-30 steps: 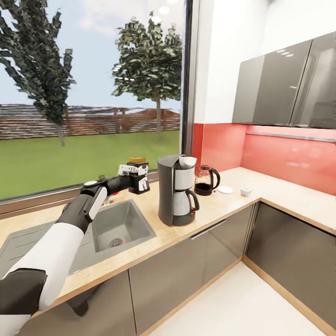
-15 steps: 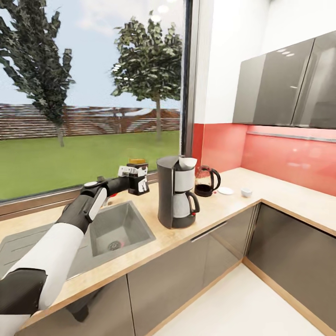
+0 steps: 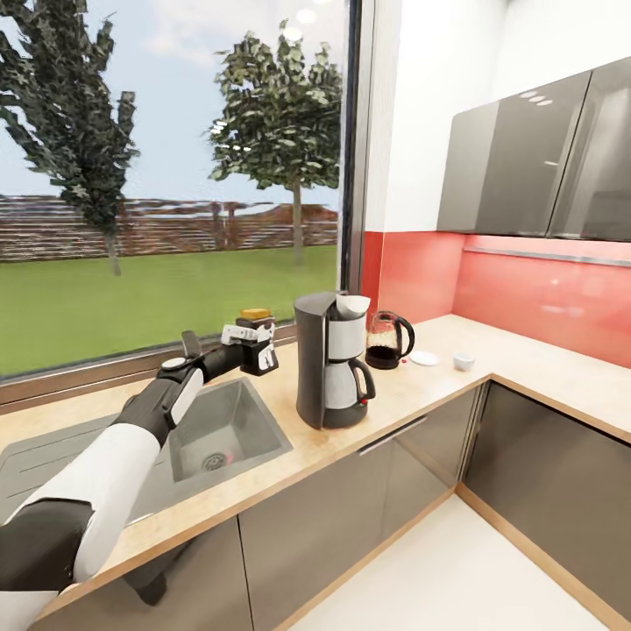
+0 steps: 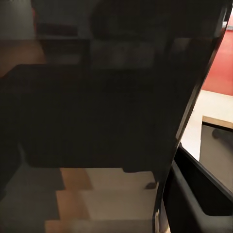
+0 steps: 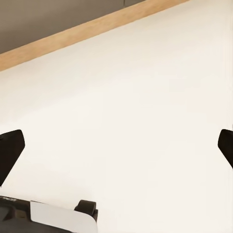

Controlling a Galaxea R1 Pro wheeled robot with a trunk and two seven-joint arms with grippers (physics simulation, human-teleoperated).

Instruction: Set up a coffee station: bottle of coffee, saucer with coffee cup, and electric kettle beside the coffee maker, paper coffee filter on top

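Left gripper (image 3: 254, 343) has lowered a bit over the last second, jaws clamped on the coffee bottle (image 3: 258, 340), just beside the coffee maker (image 3: 326, 359) over the bench (image 3: 289, 399) behind the sink (image 3: 223, 429). Looks close to set-down. Left wrist view: dark bottle up close. Right gripper (image 5: 116, 150): jaws wide over floor (image 5: 126, 97).

The left arm (image 3: 105, 473) has glossy white shells, black joints and forearm, and a small white-and-black end effector (image 3: 248, 343); the right end effector's fingertips (image 5: 10, 154) are black.
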